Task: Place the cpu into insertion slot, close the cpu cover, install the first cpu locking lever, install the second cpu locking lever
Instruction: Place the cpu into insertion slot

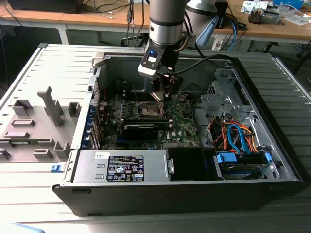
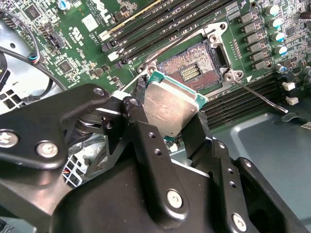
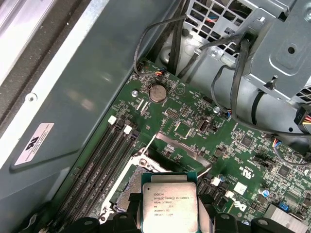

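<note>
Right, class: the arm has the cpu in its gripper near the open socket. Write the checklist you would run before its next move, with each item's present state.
1. Grip on the cpu: ok. The gripper is shut on it across two opposite edges.
2. Insertion slot free: ok. Its dark centre lies bare.
3. Cpu cover off the slot: ok. In the first wrist view it looks swung up.
4. Locking lever released: ok. It juts out sideways from the slot.
5. Cpu seated: not ok. It is held clear of the slot.
6. Cpu corners matched to the slot: cannot tell.
</note>
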You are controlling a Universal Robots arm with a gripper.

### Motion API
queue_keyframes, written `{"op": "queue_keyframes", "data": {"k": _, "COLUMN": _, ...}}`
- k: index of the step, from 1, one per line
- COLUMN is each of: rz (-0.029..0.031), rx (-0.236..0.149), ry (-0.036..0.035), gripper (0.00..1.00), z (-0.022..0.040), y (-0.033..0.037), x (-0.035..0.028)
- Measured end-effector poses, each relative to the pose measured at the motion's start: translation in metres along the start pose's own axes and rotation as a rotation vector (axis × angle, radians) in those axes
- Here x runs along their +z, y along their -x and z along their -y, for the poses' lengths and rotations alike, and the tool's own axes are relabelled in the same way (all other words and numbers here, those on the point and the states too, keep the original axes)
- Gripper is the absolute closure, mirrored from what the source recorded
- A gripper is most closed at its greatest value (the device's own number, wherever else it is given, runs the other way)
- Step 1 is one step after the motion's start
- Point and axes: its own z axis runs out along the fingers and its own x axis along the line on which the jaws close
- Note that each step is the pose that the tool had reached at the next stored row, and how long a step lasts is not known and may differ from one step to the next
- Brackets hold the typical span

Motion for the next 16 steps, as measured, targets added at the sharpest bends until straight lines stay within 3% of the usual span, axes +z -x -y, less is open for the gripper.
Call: {"op": "queue_keyframes", "data": {"k": 16, "rz": 0.0033, "rx": 0.009, "ry": -0.0024, "gripper": 0.45, "z": 0.0000, "y": 0.0000, "x": 0.0011}}
